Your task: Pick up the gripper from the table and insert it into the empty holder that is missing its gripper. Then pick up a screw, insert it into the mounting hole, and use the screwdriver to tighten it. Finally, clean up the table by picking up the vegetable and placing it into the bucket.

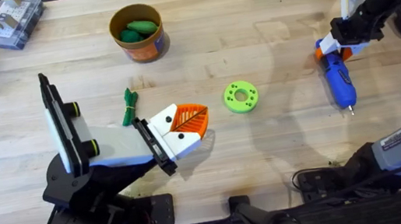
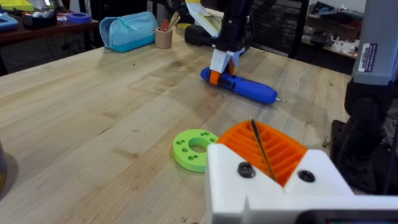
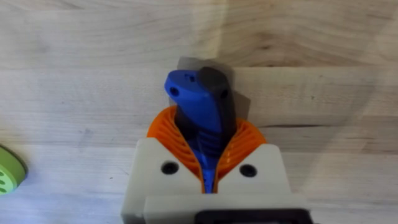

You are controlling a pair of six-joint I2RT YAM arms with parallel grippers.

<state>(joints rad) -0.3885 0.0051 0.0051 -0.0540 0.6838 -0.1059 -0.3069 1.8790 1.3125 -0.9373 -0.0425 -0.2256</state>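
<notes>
On the left of the table (image 1: pixel 284 147), the left arm is stretched toward the middle. Its white holder (image 1: pixel 168 132) carries an orange ribbed gripper (image 1: pixel 190 120) raised well above the wood; whether the left gripper (image 2: pixel 267 155) is spread or closed, I cannot tell. Just beside the holder lies the vegetable (image 1: pixel 130 106), a slim, bent dark green pod, probably light and slightly soft, best pinched across its middle. Behind it stands the bucket (image 1: pixel 138 33), already holding rounder green pieces. Further right a bright green ring (image 1: pixel 241 97) lies flat. At the far right lies the screwdriver (image 1: pixel 337 81), blue, rigid and smooth, likely to roll, its thin bit pointing toward the robot. The right arm reaches down over its blue and black rear end, and the right gripper (image 3: pixel 206 162) pinches that blue body between its orange pads (image 3: pixel 239 146).
</notes>
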